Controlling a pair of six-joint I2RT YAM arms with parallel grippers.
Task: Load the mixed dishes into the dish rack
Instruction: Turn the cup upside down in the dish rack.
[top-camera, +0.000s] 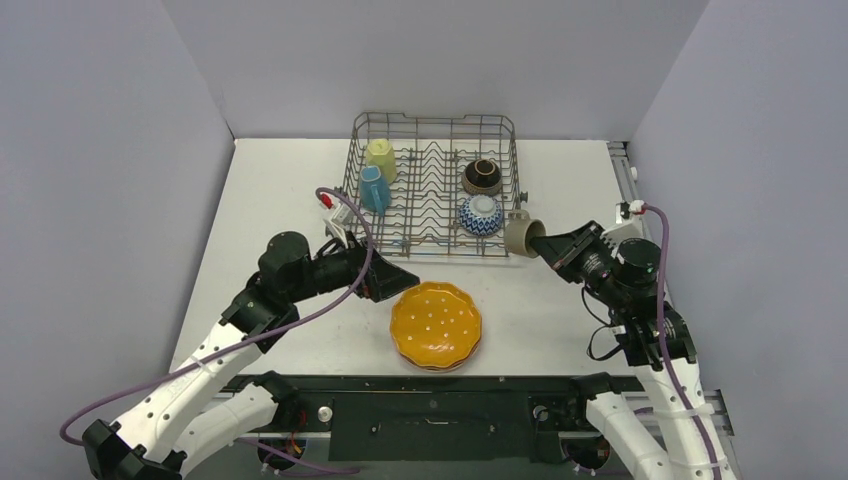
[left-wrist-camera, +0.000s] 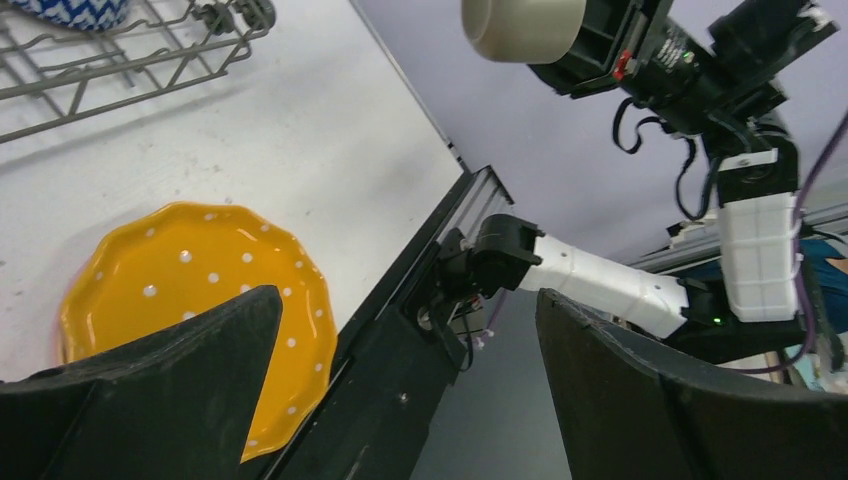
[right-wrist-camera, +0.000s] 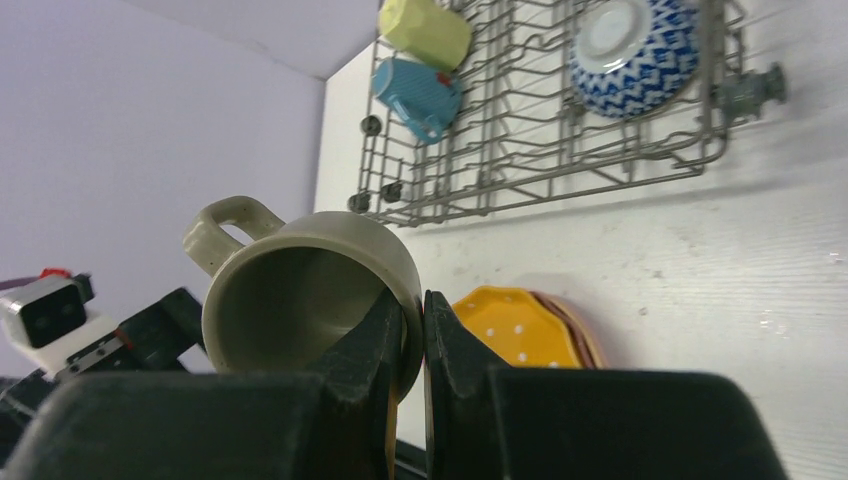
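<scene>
Right gripper (top-camera: 537, 240) first, from above: its jaws are pinched on the rim wall of the grey mug (top-camera: 519, 236), one finger inside and one outside. I judge that this grip blocks the mug from going mouth-down over the tines. The mug hangs just off the near right corner of the dish rack (top-camera: 436, 118), lying sideways with its long axis about level, mouth back toward my wrist, base toward the rack, handle toward the far side. My left gripper (top-camera: 400, 281) hovers with jaws wide apart at the edge of the orange plate (top-camera: 437, 322), probably waiting to take the mug from my right gripper

From the left wrist, both fingers (left-wrist-camera: 180, 400) stand apart, only the left one in front of that plate (left-wrist-camera: 190, 265), touching nothing

From the right wrist, the mug (right-wrist-camera: 300, 290) gapes at the lens, its wall squeezed between my fingers (right-wrist-camera: 360, 350)
</scene>
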